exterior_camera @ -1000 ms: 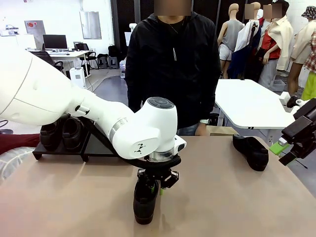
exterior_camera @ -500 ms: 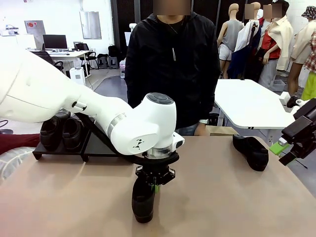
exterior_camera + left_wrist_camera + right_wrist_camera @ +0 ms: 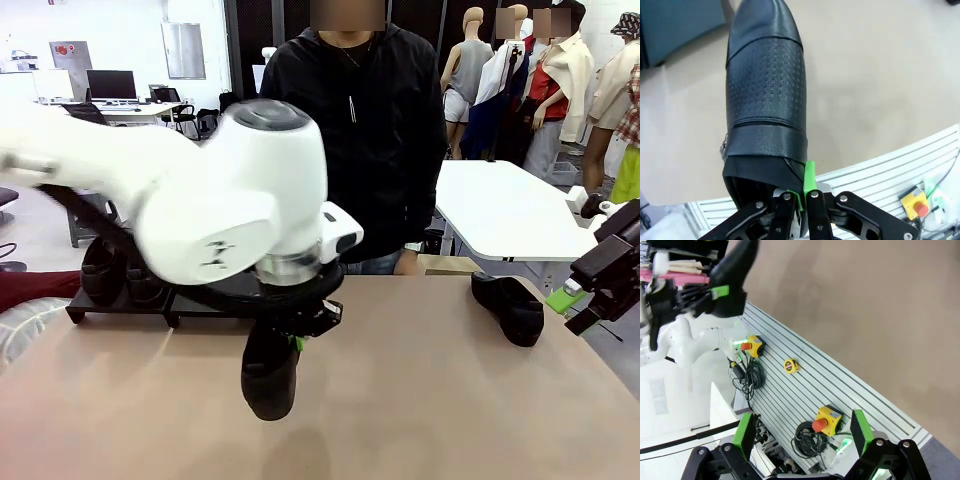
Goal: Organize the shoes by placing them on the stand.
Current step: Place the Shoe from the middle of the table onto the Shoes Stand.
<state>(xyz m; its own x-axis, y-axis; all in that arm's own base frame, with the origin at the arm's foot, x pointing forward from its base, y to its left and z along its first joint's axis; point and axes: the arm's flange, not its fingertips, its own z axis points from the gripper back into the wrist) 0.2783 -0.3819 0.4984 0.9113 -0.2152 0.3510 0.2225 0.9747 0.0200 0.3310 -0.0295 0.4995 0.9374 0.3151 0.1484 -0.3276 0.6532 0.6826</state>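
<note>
The left hand (image 3: 300, 336) pinches a shoe (image 3: 268, 374) by the right edge of its opening, raised just right of the stand (image 3: 120, 314). Carry it slowly to the stand's right-hand platform, avoiding swing.

I see a person in a black jacket (image 3: 350, 130) standing at the far side of my tan desk (image 3: 450, 400), a white table (image 3: 500, 215) behind.
</note>
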